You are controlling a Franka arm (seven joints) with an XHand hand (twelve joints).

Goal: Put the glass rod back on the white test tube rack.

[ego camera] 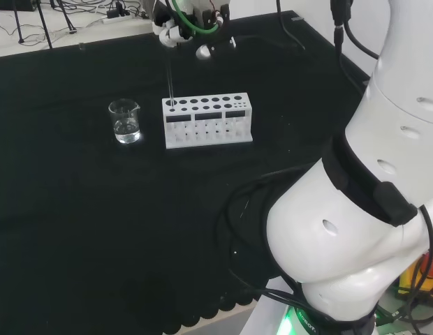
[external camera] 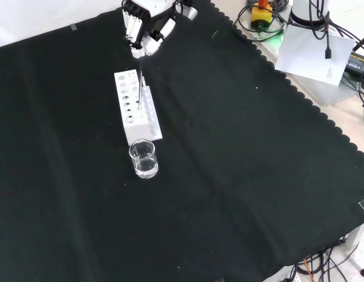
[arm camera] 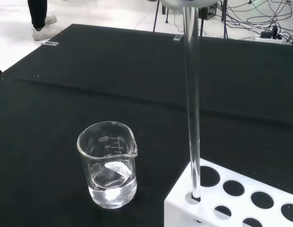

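Note:
The white test tube rack (ego camera: 209, 132) (external camera: 152, 123) (arm camera: 179, 210) stands on the black cloth with several open holes in its top. A clear glass rod (ego camera: 170, 77) (external camera: 139, 88) (arm camera: 192, 94) stands nearly upright, its lower end in the rack's corner hole nearest the beaker. The hand (ego camera: 176, 29) (external camera: 144, 32) is above the rack with its fingers curled on the rod's upper end. In the head view it is over the rack's left end.
A small glass beaker (ego camera: 125, 121) (external camera: 143, 158) (arm camera: 108, 163) with a little clear liquid stands close beside the rack's end. The arm's white links (ego camera: 384, 174) fill the head view's right. The scalloped cloth edge (external camera: 299, 97) borders cables and paper.

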